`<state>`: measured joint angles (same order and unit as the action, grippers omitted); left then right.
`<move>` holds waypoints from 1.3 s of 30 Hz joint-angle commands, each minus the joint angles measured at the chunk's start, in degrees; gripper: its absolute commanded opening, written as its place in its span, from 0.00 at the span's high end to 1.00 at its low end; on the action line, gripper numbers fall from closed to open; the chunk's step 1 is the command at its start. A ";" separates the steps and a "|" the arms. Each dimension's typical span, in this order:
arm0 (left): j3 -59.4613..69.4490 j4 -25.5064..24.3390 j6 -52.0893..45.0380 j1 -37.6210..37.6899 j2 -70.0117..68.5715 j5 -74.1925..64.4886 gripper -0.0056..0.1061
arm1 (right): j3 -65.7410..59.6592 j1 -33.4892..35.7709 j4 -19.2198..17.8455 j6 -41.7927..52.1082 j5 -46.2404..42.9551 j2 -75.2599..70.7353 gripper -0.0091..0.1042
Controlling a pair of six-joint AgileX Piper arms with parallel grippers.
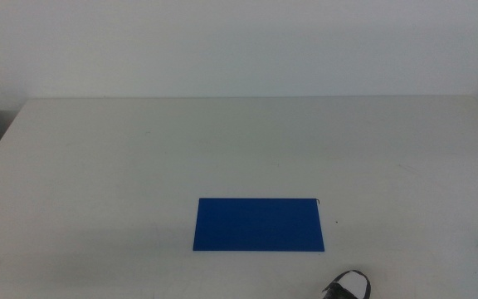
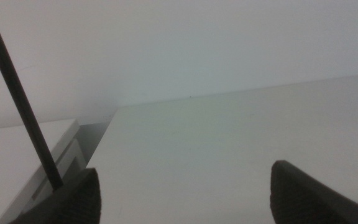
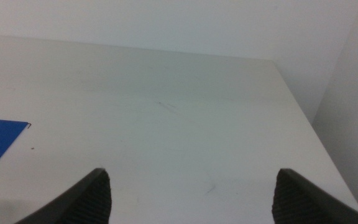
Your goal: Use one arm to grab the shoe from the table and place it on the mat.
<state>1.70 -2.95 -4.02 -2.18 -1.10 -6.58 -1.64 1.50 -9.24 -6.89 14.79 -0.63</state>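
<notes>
Nothing is done yet: the shoe [image 1: 348, 286] sits on the worktop [image 1: 239, 149] at its near edge, just beside the mat [image 1: 258, 224] (bare). Both end effectors, left [image 2: 185, 193] and right [image 3: 191, 196], wait spread wide, empty; grasp and placement remain.

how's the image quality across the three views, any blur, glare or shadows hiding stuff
Middle view: even, soft light, no glare; the mat is crisp, the shoe is cut by the bottom edge. Left wrist view: hazy, the left gripper jaws are dark blurs, spread wide. Right wrist view: sharper on the table, where faint scuffs show; the right gripper jaws are soft-edged, spread wide.
</notes>
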 commanded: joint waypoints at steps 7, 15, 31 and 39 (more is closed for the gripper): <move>0.29 0.49 0.34 0.22 -0.42 4.64 0.11 | 4.97 -0.12 0.60 0.37 -1.51 -0.58 0.33; 0.29 0.49 0.34 0.22 -0.42 4.64 0.11 | 13.17 -0.12 1.14 0.37 0.65 7.83 0.33; 0.29 0.49 0.34 0.22 -0.42 4.64 0.11 | 36.16 -0.05 9.24 -0.17 11.27 30.84 0.33; 0.29 0.49 0.34 0.22 -0.42 4.64 0.11 | 50.18 1.11 12.03 -13.22 35.20 41.85 0.33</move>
<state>1.70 -2.95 -4.02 -2.18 -1.10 -6.58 44.45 2.12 2.73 -16.40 49.26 39.71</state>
